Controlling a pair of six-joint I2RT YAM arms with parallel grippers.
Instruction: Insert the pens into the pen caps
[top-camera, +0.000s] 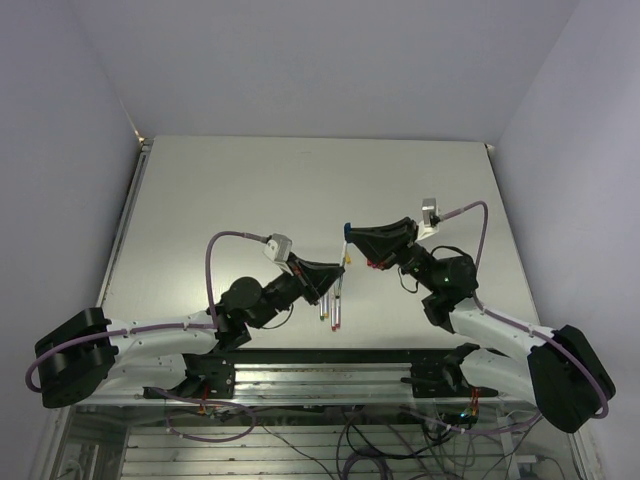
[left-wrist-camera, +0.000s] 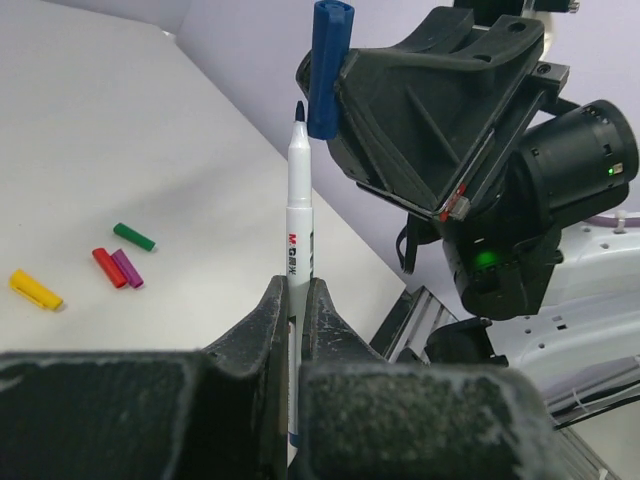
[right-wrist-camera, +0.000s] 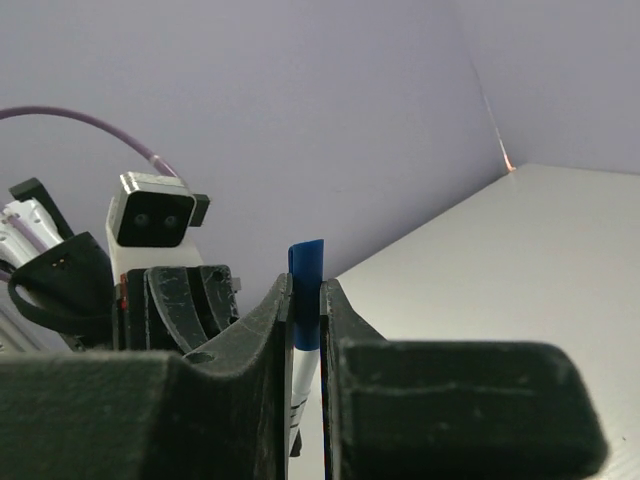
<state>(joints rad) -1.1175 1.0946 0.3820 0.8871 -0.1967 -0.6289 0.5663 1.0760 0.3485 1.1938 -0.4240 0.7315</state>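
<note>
Pale lilac walls (top-camera: 300, 60); white table (top-camera: 250, 190), evenly lit.

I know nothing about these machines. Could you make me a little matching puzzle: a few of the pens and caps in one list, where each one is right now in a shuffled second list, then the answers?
Things:
1. blue cap
2. dark-tipped pen
3. yellow cap
4. red cap

Places:
A. lying on the table right next to the magenta cap
B. pinched in the left claw, tip bare
C. pinched in the right claw
D. lying on the table apart from the other caps

Pairs: 1-C, 2-B, 3-D, 4-A.
</note>
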